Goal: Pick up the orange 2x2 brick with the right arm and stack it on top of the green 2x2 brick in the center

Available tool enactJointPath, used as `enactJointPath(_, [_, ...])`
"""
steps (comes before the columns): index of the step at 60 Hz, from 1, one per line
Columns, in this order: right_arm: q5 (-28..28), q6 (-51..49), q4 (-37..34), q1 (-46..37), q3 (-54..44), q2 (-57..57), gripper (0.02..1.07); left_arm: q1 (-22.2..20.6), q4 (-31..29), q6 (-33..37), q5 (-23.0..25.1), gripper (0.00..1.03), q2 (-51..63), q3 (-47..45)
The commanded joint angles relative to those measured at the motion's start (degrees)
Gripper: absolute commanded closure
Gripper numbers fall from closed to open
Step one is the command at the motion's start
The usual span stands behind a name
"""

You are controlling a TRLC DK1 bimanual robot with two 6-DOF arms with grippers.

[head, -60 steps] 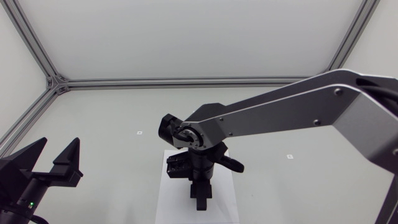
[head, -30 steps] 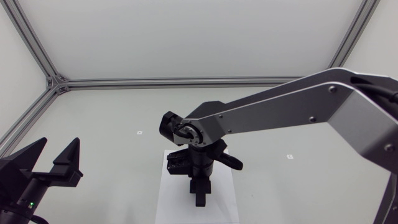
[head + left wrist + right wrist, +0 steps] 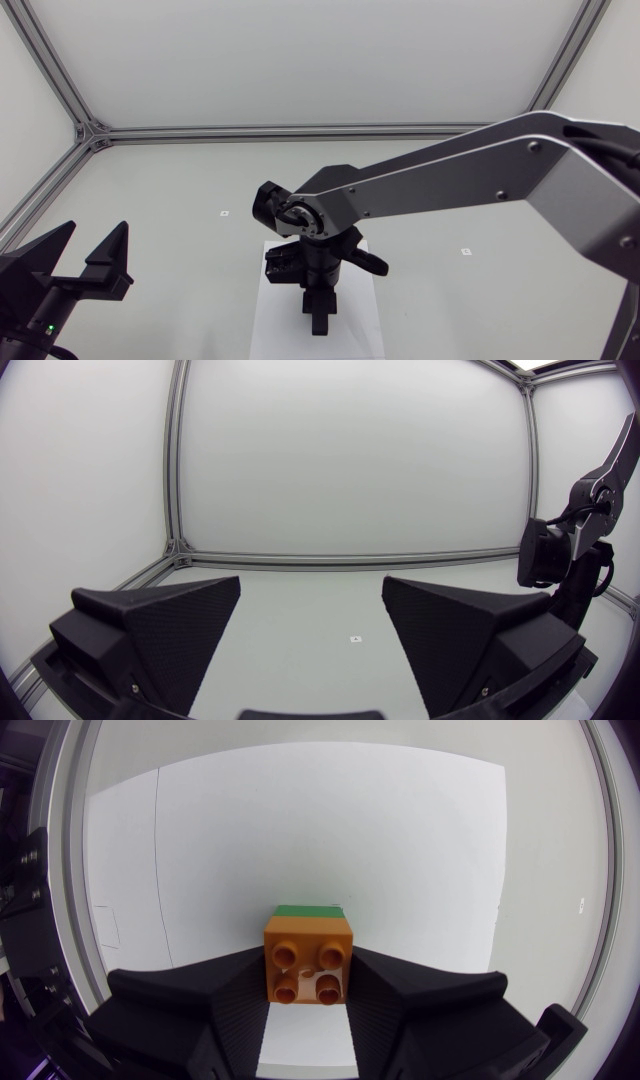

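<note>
- Between the fingers of your right gripper (image 3: 308, 982), the orange brick (image 3: 308, 960) sits studs-up, pinched on two opposite sides. The gripper is closed on it at a narrow, brick-wide gap.
- A sliver of the green brick (image 3: 308, 909) peeks out just past the orange brick's far edge. That suggests you're holding orange directly over green so the studs can line up.
- You can't tell from the wrist view whether the two bricks are touching or apart.
- From overhead, your right arm (image 3: 450, 175) reaches in to the centre and points straight down over the white sheet (image 3: 268, 322). Its wrist hides both bricks in that view.
- That steep, vertical pose looks right for a straight press onto the studs.
- Your left gripper (image 3: 95, 238) is parked well apart at the tabletop's (image 3: 180, 180) near left corner. Its fingers are spread wide and hold nothing, so it's out of the way.
- Two tiny marks (image 3: 224, 213) dot the tabletop on either side, and nothing stands between the bricks.
</note>
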Motion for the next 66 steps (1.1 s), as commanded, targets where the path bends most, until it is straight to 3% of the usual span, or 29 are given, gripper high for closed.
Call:
enactJointPath(1, [-0.44, 1.01, 0.42, 0.44, 0.60, 1.30, 0.65, 0.31, -0.84, 0.75, 0.23, 0.04, -0.45, -2.35])
enactJointPath(66, [-0.35, -1.45, -0.28, -0.62, -2.38, -0.37, 0.65, 0.31, -0.84, 0.75, 0.23, 0.04, -0.45, -2.35])
